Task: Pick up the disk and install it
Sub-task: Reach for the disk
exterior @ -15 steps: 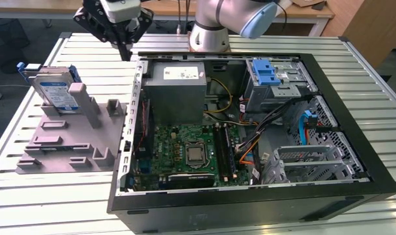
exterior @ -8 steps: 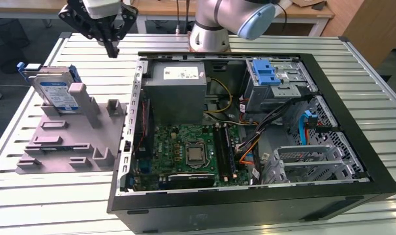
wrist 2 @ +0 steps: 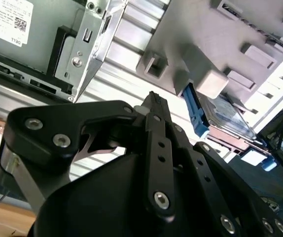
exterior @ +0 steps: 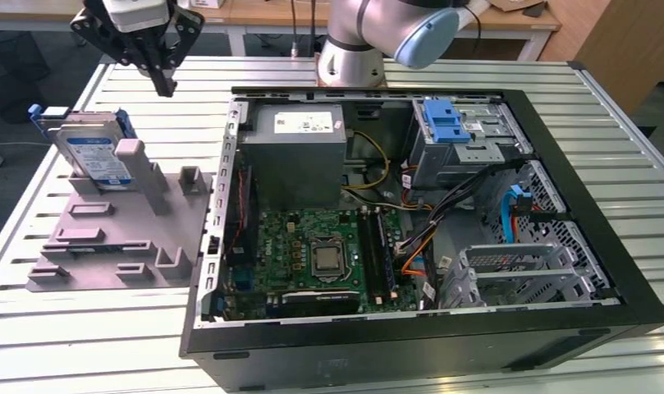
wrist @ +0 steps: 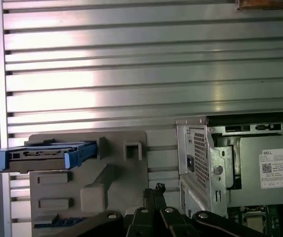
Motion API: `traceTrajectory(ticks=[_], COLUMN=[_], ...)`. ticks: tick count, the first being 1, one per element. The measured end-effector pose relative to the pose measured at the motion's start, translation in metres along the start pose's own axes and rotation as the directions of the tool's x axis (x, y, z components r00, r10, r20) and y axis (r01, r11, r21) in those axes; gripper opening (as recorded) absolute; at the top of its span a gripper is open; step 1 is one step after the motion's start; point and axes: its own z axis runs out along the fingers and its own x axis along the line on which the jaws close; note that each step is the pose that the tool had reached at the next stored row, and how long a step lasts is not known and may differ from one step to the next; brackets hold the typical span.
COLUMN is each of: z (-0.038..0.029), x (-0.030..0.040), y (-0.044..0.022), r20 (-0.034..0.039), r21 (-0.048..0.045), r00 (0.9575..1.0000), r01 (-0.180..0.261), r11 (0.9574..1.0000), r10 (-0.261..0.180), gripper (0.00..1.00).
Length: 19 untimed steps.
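The slatted table (exterior: pixel 594 107) carries everything. On it the case (exterior: pixel 419 345) lies on its side with the panel off, which I take to be so the bays face up and can be reached from above. At its far end sits the cage (exterior: pixel 463 135) with its blue latch.

On the exterior view's left of the case is a grey stand (exterior: pixel 112 238). The disk (exterior: pixel 96 156) stands on edge in a slot at the stand's far end. Its label faces out and its top edge is bare, presumably so fingers can pinch it from overhead. In the first wrist view the disk (wrist: pixel 43 155) shows edge-on in its blue carrier.

The gripper (exterior: pixel 164 84) hangs high above the table, beyond the stand and clear of the disk. Its jaws are together and hold nothing; the tips meet in both wrist views (wrist: pixel 154 190) (wrist 2: pixel 154 98).
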Motion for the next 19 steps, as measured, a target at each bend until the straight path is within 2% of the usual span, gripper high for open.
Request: traceTrajectory(ticks=[8, 19], z=[0.0002, -0.0001], x=[0.0015, 0.0228], y=[-0.0001, -0.0017], r20=[-0.0001, -0.0004], r21=[0.0000, 0.0000], r00=[1.0000, 1.0000], r01=[0.000, 0.000], r11=[1.0000, 1.0000], r10=[0.000, 0.000], gripper=[0.11, 0.11])
